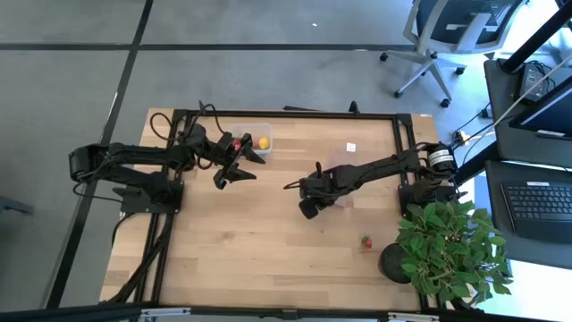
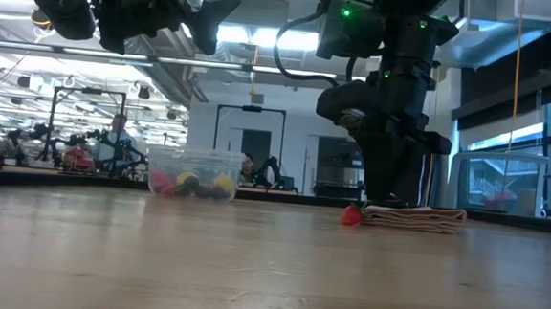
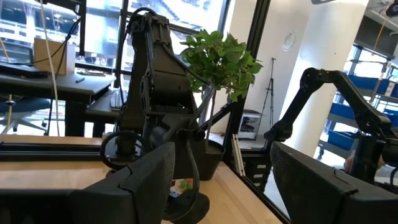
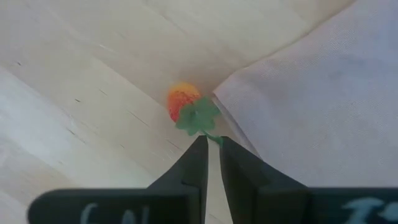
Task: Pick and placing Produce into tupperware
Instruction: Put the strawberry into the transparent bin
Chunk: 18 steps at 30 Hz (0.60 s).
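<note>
The clear tupperware (image 1: 268, 128) stands at the table's far side and holds red (image 1: 237, 143) and yellow (image 1: 263, 142) pieces; the low view also shows it (image 2: 193, 169). My left gripper (image 1: 245, 165) (image 3: 221, 183) hovers open just in front of it, high above the table. My right gripper (image 1: 307, 210) (image 4: 212, 152) is mid-table, nearly shut over a small red strawberry (image 4: 184, 99) (image 2: 350, 215) at the edge of a pale cloth (image 1: 344, 168). A second strawberry (image 1: 365, 241) lies on the wood near the plant. My right gripper is about to pinch the strawberry's thin green stem (image 4: 212, 136) between its two fingertips, coming from above and slanting in from the table's right. The fruit sits below the fingertips, leaf up, at table height beside the cloth's edge (image 4: 249, 118). It is not lifted yet.
The folded pale cloth (image 2: 415, 218) lies right of the strawberry under my right gripper. A leafy potted plant (image 1: 447, 246) stands at the near right corner. Bare wood (image 1: 250, 250) stretches between the grippers and the near edge. A black frame (image 1: 295, 114) borders the table.
</note>
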Motion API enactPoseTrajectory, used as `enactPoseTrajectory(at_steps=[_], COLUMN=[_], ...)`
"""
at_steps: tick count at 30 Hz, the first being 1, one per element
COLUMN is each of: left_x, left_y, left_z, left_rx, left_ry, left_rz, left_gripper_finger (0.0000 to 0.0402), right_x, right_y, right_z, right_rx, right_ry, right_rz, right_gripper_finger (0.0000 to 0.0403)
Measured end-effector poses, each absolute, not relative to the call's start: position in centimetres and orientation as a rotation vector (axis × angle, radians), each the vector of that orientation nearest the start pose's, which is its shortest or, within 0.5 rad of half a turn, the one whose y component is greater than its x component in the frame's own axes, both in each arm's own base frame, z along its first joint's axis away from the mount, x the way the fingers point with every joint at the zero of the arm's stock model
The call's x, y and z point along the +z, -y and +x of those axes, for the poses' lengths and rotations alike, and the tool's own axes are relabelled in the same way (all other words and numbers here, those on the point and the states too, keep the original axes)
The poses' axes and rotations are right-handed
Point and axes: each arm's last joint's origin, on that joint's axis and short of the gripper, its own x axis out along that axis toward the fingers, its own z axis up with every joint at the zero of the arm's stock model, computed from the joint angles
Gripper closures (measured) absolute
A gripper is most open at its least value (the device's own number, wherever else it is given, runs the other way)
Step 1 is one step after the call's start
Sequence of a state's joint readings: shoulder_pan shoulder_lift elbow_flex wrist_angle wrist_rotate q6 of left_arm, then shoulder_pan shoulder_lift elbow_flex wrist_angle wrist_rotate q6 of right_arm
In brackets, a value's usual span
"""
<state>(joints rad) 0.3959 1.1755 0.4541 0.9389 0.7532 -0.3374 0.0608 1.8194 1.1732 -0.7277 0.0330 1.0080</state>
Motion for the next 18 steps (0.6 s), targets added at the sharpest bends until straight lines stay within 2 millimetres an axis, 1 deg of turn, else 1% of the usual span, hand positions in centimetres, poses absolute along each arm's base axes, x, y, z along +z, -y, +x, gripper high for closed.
enactPoseTrajectory(at_steps=[3,7,8,13,18], left_x=[24.96,24.93,24.92,24.92,24.92], left_y=[-7.0,-6.99,-6.99,-7.0,-7.0], left_z=[21.87,21.87,21.88,21.88,21.88], left_rx=[-0.382,-0.381,-0.381,-0.381,-0.381], left_ry=[0.123,0.12,0.119,0.118,0.118], left_rz=[-0.207,-0.209,-0.209,-0.209,-0.21], left_gripper_finger=[0.0147,0.0147,0.0147,0.0147,0.0147], right_x=[16.49,16.5,16.5,16.52,17.24], right_y=[-1.95,-1.95,-1.95,-1.95,-1.99], right_z=[33.51,33.54,33.55,33.62,34.16], right_rx=[-0.662,-0.644,-0.642,-0.631,-0.598], right_ry=[-1.251,-1.254,-1.254,-1.251,-1.232], right_rz=[0.776,0.757,0.755,0.747,0.731], right_gripper_finger=[0.0362,0.0394,0.0396,0.0399,0.04])
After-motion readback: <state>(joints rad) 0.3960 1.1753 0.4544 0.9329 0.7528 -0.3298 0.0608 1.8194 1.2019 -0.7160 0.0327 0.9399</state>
